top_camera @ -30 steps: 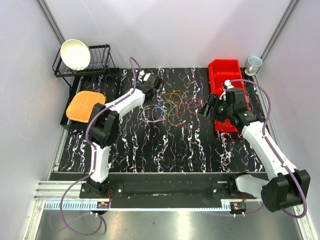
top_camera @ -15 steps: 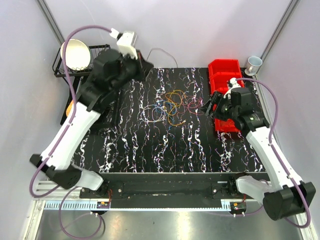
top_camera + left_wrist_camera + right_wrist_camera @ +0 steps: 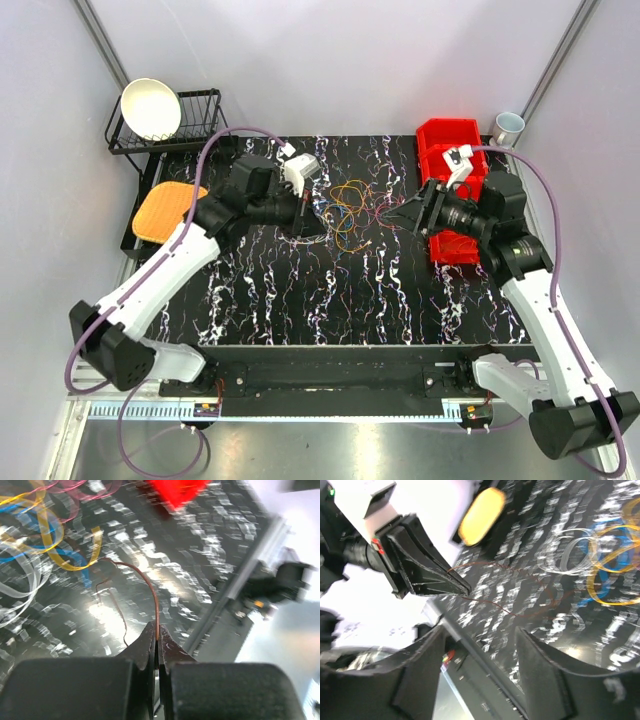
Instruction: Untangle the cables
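The cables (image 3: 350, 205) are thin loops of yellow, orange, blue, purple and red wire in a loose heap at the middle back of the black marbled table (image 3: 300, 290). My left gripper (image 3: 316, 226) hovers above the heap's left edge. In the left wrist view it (image 3: 158, 630) is shut on a thin red wire (image 3: 150, 587) that arcs up from the jaws toward the yellow and blue loops (image 3: 47, 540). My right gripper (image 3: 392, 216) hovers at the heap's right side. Its fingers (image 3: 420, 680) stand open with nothing between them, facing the left gripper (image 3: 432, 577).
A red bin (image 3: 450, 150) stands just behind the right gripper. A wire dish rack (image 3: 205, 120) with a white bowl (image 3: 150, 108) is at the back left, an orange pad (image 3: 168, 210) lies below it, and a mug (image 3: 507, 126) is at the back right.
The left arm swung up, and is now high above the left edge of the heap with the red wire pinched. The right gripper edged left toward the heap.
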Available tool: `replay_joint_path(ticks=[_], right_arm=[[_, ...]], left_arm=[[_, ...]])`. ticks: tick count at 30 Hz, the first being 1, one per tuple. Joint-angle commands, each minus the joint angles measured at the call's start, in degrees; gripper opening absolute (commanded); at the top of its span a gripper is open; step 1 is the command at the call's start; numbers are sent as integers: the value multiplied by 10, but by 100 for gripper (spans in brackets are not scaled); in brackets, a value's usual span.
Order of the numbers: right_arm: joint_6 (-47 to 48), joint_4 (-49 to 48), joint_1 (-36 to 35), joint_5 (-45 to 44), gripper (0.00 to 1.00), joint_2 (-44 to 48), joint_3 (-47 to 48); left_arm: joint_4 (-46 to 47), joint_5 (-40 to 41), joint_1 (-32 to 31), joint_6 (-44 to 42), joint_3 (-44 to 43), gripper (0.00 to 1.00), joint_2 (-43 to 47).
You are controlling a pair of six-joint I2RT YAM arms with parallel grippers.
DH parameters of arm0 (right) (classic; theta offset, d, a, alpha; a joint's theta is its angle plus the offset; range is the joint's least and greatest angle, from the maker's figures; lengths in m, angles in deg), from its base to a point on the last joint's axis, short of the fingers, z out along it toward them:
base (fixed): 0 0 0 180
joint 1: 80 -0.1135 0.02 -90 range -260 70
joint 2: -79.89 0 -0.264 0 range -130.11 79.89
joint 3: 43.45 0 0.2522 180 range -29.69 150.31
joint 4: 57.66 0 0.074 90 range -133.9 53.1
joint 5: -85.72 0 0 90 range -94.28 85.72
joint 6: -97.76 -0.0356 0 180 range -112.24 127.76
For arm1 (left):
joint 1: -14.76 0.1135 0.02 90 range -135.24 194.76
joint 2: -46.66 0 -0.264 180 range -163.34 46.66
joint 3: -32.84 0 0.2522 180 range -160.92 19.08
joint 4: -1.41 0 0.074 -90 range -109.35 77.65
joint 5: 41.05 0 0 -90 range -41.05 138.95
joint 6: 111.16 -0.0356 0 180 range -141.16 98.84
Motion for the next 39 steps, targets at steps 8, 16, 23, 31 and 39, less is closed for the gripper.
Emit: replay_joint_path(ticks=[8,16,23,31,39], right_arm=[[-37,-110,-16,156,59,-28,19],[-7,-84,-36,145,59,-36,36],[21,-71,-48,122,60,-53,35],[33,-62,-64,105,56,-59,35],[54,-42,-67,72,54,-51,33]], left_arm=[[123,-236,-2,24,-17,0,36],[193,-288,-9,72,-27,0,16],[211,-302,-19,90,-31,0,-10],[250,-310,-28,112,-32,0,-25],[256,-311,-33,118,-32,0,-30]])
